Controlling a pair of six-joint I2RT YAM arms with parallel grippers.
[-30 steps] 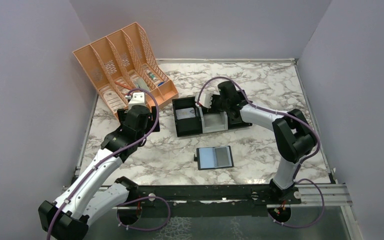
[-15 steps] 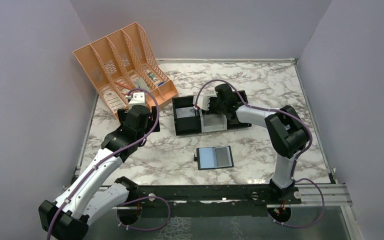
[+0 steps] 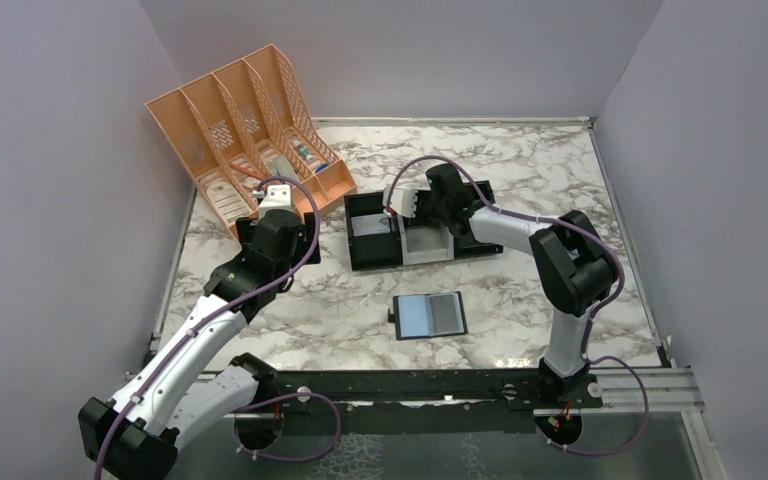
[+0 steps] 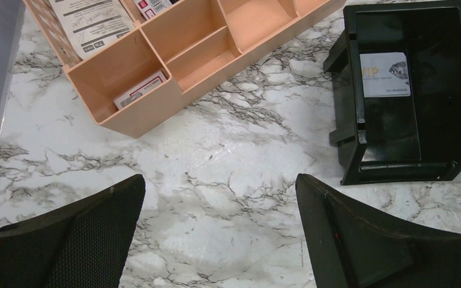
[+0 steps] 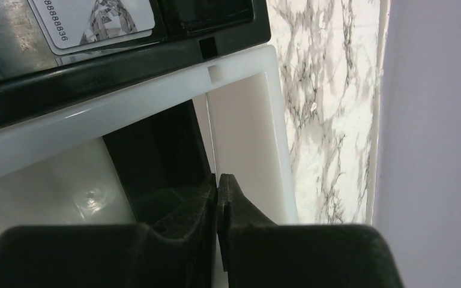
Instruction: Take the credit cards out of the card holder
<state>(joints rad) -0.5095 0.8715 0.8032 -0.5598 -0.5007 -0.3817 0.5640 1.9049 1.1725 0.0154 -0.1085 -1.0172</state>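
Note:
The card holder lies open on the marble, blue-grey lining up, with a dark grey card on its right half. My right gripper is over the white middle compartment of the black-and-white tray. In the right wrist view its jaws are pressed together on the thin edge of a dark credit card, which hangs into that compartment. A white card lies in the tray's left black compartment and also shows in the left wrist view. My left gripper is open and empty above bare marble.
An orange desk organizer with papers and small boxes stands at the back left, close to my left gripper. Purple walls close in the table on three sides. The tray's black right compartment lies under my right arm.
My right gripper has shifted a little to the left over the tray. The left arm and the card holder have not moved.

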